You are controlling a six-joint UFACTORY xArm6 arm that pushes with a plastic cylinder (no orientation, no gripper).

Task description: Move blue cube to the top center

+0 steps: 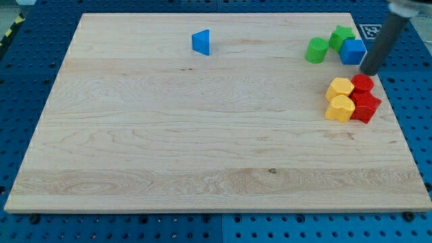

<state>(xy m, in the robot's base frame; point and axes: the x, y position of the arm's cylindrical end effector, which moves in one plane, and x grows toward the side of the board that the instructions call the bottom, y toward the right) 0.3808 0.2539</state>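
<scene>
The blue cube [352,51] sits near the view's top right on the wooden board [202,135], touching a green star-shaped block [341,36] above-left of it and close to a green cylinder [316,50] on its left. My tip [369,71] is just to the lower right of the blue cube, close to its right side. The dark rod rises from there toward the view's top right corner.
A blue triangular block [201,42] lies near the top centre. Below my tip is a cluster of two yellow blocks [339,89] [340,108] and two red blocks [362,84] [365,106], near the board's right edge.
</scene>
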